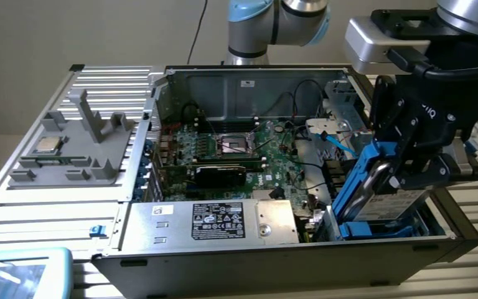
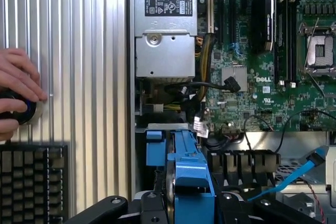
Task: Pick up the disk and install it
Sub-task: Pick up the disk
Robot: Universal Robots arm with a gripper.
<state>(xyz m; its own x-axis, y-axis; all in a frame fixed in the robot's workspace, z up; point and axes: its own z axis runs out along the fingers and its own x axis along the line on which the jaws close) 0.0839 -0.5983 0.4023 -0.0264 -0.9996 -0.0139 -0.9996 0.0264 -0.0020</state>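
Exterior view, lower left of frame: corner of a pale blue-edged item (image 1: 15,271), can't tell what, on the ribbed table (image 1: 56,205). Above it, mid-left, a grey fixture (image 1: 77,159) w/ a small silver chip (image 1: 48,144) lying flat on it, well apart from the work.

Centre: the open PC case (image 1: 264,258). The PSU (image 1: 214,221) w/ its black label sits along the near wall, the green motherboard (image 1: 248,162) lies behind it, and the CPU socket (image 1: 234,144) is mid-board. My arm (image 1: 256,25) rises behind the case at top centre. A blue cable (image 1: 337,138) loops just right of the board.

Right of frame: my gripper (image 1: 405,177) is clenched on the disk (image 1: 393,202), jaws pressed on its two flat faces. The disk stands on edge, tilted, white label toward the camera, its blue carrier (image 1: 357,180) framing it. Its lower end is down inside the case's lower-right corner. Can't tell if it is seated.

Wrist view: the disk shows edge-on between the jaws, close to the PSU. Outside the case, a person's hand (image 2: 16,90) rests on a black knob (image 2: 22,111) on the table, w/ a keyboard (image 2: 31,182) just beside it.
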